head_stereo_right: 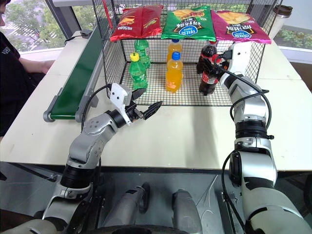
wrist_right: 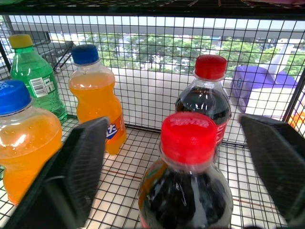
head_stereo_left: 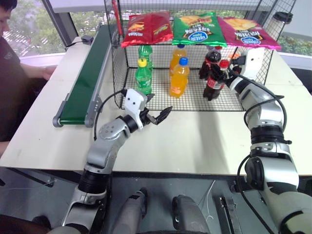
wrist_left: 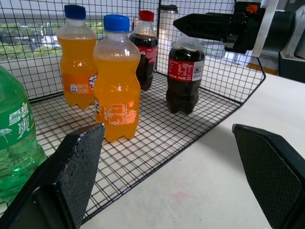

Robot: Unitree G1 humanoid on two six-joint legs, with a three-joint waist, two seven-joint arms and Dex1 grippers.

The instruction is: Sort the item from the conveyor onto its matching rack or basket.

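Right gripper (wrist_right: 176, 176) is standing wide around the cola bottle (head_stereo_left: 214, 80) in the basket (head_stereo_left: 161, 103); withdrawing carelessly risks toppling it; left gripper (head_stereo_left: 155, 116) is idling wide at seven o'clock

My two head cameras look forward and down over a white table (head_stereo_left: 195, 141), side by side, sharing the wire basket (head_stereo_left: 122, 73) and conveyor (head_stereo_left: 85, 78). My left wrist camera sits low at the basket's open front, facing in toward the orange soda bottles (wrist_left: 116, 78). My right wrist camera looks from very near over a cola bottle (wrist_right: 188, 181); both wrist cameras share these bottles.
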